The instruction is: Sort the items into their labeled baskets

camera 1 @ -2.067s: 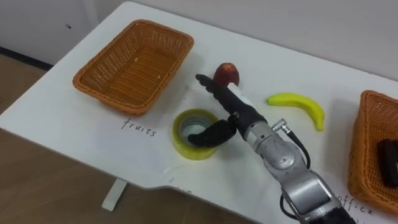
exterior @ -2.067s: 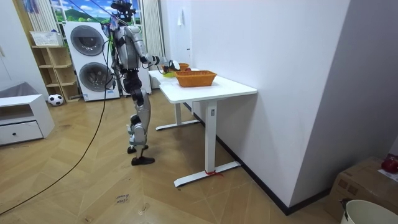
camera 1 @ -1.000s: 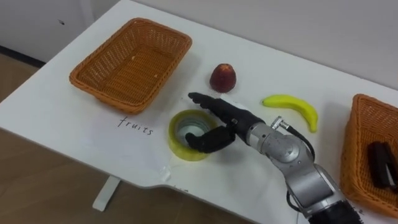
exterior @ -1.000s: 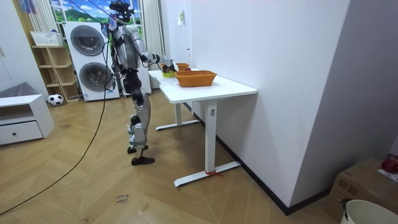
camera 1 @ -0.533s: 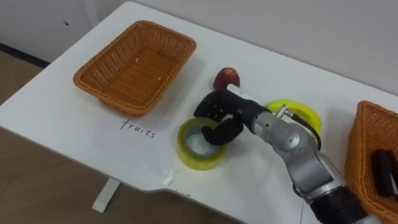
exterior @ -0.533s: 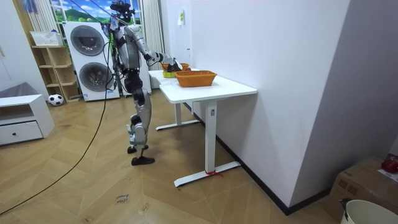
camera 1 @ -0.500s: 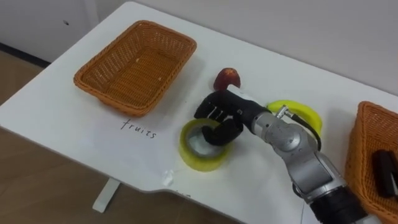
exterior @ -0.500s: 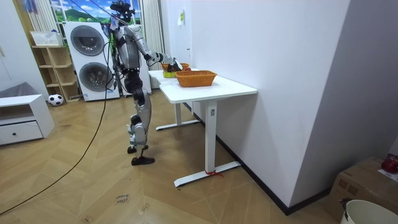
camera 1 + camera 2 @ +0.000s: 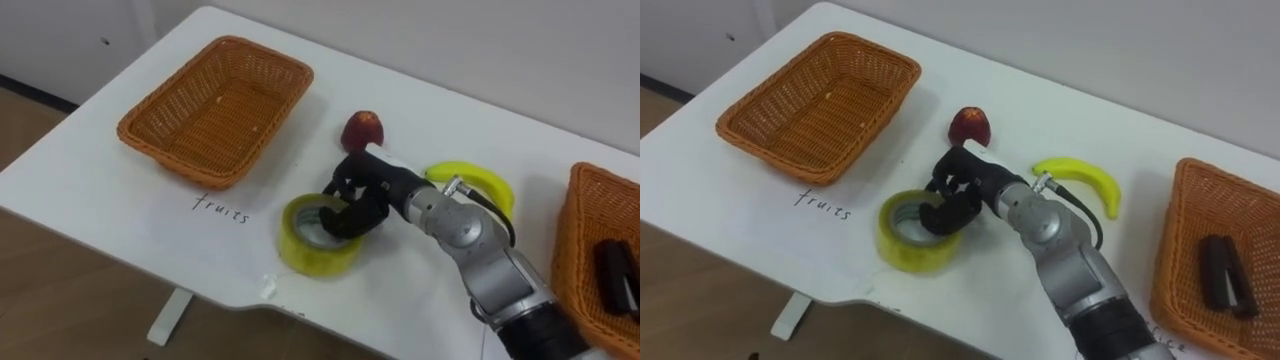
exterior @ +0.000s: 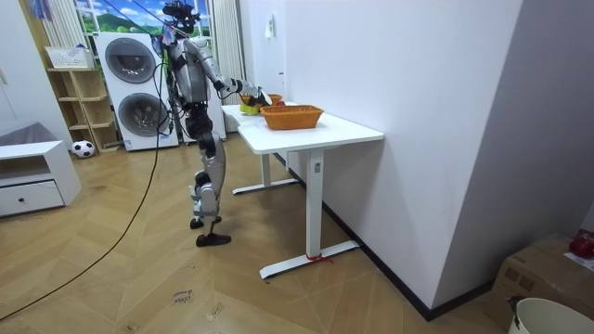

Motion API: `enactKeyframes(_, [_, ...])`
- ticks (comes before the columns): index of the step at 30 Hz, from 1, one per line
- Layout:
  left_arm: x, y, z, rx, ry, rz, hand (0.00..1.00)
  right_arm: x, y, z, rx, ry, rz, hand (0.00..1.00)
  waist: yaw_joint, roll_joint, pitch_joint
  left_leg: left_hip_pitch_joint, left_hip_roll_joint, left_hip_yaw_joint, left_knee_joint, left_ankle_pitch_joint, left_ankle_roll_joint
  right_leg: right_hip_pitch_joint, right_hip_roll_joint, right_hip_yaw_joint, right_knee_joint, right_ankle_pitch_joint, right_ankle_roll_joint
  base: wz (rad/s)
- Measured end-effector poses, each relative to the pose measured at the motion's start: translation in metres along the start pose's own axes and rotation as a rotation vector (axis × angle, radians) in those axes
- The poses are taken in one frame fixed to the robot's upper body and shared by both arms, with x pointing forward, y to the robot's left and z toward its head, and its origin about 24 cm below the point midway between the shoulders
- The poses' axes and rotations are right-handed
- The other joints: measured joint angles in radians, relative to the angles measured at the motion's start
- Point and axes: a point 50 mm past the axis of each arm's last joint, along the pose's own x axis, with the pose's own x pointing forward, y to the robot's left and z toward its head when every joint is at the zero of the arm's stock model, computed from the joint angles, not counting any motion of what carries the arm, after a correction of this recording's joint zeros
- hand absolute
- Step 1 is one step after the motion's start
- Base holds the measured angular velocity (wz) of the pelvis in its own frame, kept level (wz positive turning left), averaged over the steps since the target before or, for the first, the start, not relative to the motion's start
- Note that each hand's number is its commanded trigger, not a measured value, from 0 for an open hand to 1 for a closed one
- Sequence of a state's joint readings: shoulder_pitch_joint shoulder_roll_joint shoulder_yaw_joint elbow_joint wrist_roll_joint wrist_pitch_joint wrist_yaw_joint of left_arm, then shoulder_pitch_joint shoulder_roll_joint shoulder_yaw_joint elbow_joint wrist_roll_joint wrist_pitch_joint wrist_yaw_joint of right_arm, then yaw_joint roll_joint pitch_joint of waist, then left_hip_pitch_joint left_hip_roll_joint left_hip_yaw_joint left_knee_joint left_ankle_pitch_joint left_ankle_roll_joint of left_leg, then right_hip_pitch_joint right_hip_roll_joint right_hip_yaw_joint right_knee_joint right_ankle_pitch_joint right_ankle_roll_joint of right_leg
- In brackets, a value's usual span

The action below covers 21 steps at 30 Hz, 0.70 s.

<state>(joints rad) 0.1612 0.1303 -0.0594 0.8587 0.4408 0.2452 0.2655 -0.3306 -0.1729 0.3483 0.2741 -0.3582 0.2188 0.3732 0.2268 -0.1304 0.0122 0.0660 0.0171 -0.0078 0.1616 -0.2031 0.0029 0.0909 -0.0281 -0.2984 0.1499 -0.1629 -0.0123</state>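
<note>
You've got the yellow tape roll tilted, its far rim pinched in the right hand. The red apple and yellow banana lie just behind it. An orange wicker basket sits far left. The right-side orange wicker basket holds a black oblong item.

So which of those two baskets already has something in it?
The basket on the robot's right: a dark oblong object lies inside it. The left basket holds nothing.
</note>
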Motion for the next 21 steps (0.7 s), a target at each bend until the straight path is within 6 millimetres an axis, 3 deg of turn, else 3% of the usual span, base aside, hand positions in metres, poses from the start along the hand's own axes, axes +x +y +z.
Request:
enactKeyframes(8, [0.000,0.001,-0.001,-0.006,-0.003,0.006,0.00,-0.008,0.002,-0.003,0.030,-0.012,-0.025,1.00,-0.010,-0.008,-0.0050,-0.011,-0.001,0.000,0.004,0.000,0.000,-0.011,-0.002,-0.002,0.001,0.000,0.000,0.00])
enactKeyframes(16, [-0.002,0.005,-0.009,-0.066,-0.025,0.065,0.00,-0.032,0.006,-0.019,0.089,-0.013,-0.074,1.00,-0.040,-0.002,-0.0019,0.001,0.002,0.028,0.002,0.000,0.000,-0.010,0.002,0.047,0.001,0.001,0.001,-0.09])
enactKeyframes(21, [-0.004,0.005,-0.022,-0.081,0.007,0.079,0.00,-0.051,-0.020,-0.016,0.093,-0.054,-0.212,1.00,-0.085,0.005,-0.0020,-0.003,0.003,0.036,0.001,0.000,0.000,-0.018,0.002,0.051,0.004,0.004,0.002,-0.06])
